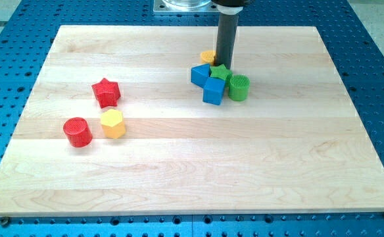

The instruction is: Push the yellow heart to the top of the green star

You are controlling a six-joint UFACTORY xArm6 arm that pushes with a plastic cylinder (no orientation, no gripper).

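Observation:
The yellow heart (208, 57) lies just above the green star (219, 71), partly hidden behind my rod. My tip (226, 64) stands at the heart's right side, touching or almost touching the top of the green star. The star sits in a tight cluster with a blue block (200, 74) to its left, a blue cube (214, 91) below it and a green cylinder (239, 87) to its lower right.
A red star (106, 92), a yellow hexagon block (113, 123) and a red cylinder (77, 131) sit at the board's left. The wooden board (192, 178) lies on a blue perforated table. The arm's base shows at the view's top.

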